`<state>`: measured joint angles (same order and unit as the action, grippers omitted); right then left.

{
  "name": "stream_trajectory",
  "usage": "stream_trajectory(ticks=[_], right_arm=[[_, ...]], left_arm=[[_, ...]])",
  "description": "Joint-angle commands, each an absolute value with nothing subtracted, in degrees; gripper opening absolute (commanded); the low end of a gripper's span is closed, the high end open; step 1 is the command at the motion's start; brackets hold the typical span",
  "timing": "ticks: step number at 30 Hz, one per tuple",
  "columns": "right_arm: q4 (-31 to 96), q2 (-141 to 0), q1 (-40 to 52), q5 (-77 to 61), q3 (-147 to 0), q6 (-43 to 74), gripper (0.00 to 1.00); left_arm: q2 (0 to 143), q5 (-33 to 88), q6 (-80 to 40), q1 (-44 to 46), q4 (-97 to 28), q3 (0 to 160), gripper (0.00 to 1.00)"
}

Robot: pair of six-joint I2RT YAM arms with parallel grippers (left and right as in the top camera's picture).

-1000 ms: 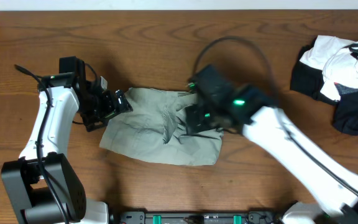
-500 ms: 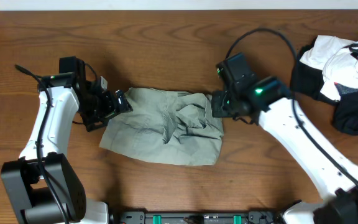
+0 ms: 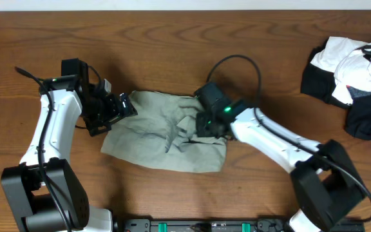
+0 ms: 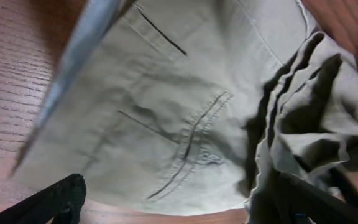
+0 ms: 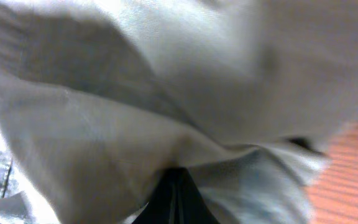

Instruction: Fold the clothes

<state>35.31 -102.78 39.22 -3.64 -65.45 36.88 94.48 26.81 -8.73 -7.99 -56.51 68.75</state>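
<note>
Folds of clothes (image 3: 143, 138) over right gripper (image 3: 203, 127) tips, pinched on cloth; left gripper (image 3: 120, 109) spread wide.

Hidden, blurred, cropped

In its own view the right gripper (image 5: 176, 199) is a dark wedge amid the smeared, wrinkled khaki cotton garment (image 5: 104, 124); from above, its black housing (image 3: 211, 101) hides the fingertips. A blurred grey bar (image 4: 73, 74) in the left wrist view is unidentifiable. The black-and-white clothing heap (image 3: 356, 71) runs off the overhead's right edge.
</note>
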Motion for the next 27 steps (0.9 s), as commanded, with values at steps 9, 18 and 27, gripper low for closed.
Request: stream_trajectory(ticks=[9,18,27], right_arm=[[34.5,-114.5,45.4,-5.4,-65.4,46.3,0.01],[40.2,-102.8,40.4,-5.4,-68.0,43.4,0.02],[47.3,-85.7,31.2,-8.6,-68.8,37.6,0.51]], left_arm=[[94.6,27.0,-7.7,-7.9,-56.6,68.5,0.98],[94.6,27.0,-7.4,-7.9,-56.6,68.5,0.98],[93.4,43.1,4.3,-7.9,-56.7,68.5,1.0]])
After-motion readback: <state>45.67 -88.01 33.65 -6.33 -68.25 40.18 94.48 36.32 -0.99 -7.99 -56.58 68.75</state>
